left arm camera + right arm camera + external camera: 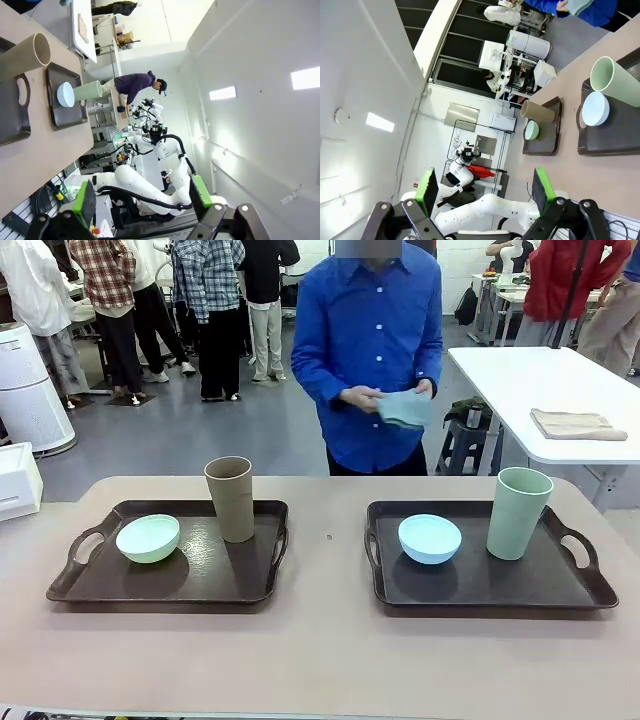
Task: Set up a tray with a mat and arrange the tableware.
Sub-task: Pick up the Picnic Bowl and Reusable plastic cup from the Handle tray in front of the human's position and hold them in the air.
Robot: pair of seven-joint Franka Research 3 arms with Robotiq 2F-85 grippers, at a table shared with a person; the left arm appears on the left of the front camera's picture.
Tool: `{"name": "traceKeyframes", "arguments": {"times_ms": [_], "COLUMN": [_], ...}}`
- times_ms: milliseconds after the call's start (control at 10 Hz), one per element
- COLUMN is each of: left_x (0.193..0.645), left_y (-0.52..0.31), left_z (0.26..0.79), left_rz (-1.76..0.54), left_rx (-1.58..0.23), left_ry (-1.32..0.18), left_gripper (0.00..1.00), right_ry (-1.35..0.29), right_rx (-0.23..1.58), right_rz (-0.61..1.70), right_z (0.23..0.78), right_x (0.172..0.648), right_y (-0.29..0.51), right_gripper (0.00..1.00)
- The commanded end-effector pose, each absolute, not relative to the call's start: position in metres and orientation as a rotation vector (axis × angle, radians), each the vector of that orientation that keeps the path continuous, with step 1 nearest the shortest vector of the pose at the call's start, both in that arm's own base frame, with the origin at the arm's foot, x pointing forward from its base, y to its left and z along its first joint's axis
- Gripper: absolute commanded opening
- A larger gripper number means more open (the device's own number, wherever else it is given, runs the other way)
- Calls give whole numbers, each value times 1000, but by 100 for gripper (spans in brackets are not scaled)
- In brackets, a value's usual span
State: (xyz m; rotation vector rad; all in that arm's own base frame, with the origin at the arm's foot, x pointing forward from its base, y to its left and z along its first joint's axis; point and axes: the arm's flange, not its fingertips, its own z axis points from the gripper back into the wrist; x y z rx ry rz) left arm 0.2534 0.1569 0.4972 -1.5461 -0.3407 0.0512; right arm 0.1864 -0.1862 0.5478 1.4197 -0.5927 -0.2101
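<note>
Front view: the mat, a folded pale teal cloth (I take it for the mat), is held in the person's hands at the far side. It is off the table, a little right of centre and nearer the right tray than the left tray. Neither tray has a mat in it.

The left tray carries the mint bowl at its left and the brown cup at its far right. The right tray carries the blue bowl at its left and the green cup at its right.

The left gripper and right gripper are both spread wide and empty, held back on the near side, well apart from the trays.

Each tray lies on its own arm's side, so the right arm looks nearer the mat's likely landing. The cups stand upright with their long axes vertical, which probably suits a grip from the side.
</note>
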Motion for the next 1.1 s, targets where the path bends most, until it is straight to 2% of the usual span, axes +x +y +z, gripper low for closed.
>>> {"name": "traceKeyframes", "arguments": {"times_ms": [0,1000], "left_x": [255,255], "left_y": [158,158], "left_z": [499,499], "left_rz": [35,35], "left_rx": [-1563,-1563], "left_ry": [-366,-366], "left_gripper": [100,100], "right_ry": [-616,-616], "right_rx": [1438,1438], "right_rz": [-192,-192], "right_z": [549,549], "right_x": [190,190], "right_y": [-187,-187], "right_gripper": [100,100]}}
